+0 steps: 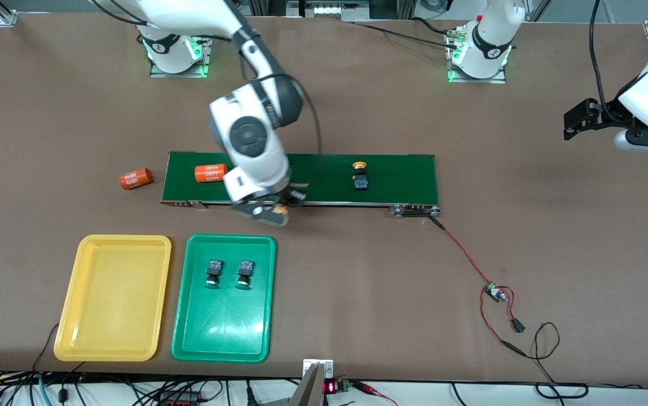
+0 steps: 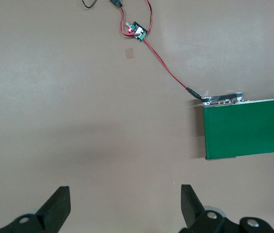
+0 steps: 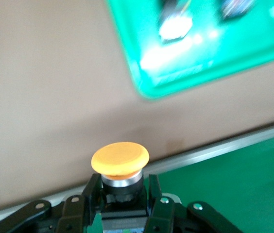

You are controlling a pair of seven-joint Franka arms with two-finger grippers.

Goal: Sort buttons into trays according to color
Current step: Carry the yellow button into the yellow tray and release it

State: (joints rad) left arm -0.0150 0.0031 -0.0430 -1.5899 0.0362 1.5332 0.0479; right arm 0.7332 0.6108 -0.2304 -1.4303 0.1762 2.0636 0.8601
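Orange cylinder [image 1: 135, 179]: white print "4680".

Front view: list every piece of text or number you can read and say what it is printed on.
"4680", over a second row too blurred to read: white print on the orange cylinder on the bare table.
White print on the orange cylinder on the long dark green belt: three rows, not legible.
Red digits on the small display at the table's near edge: too small to read.
No other text is visible.
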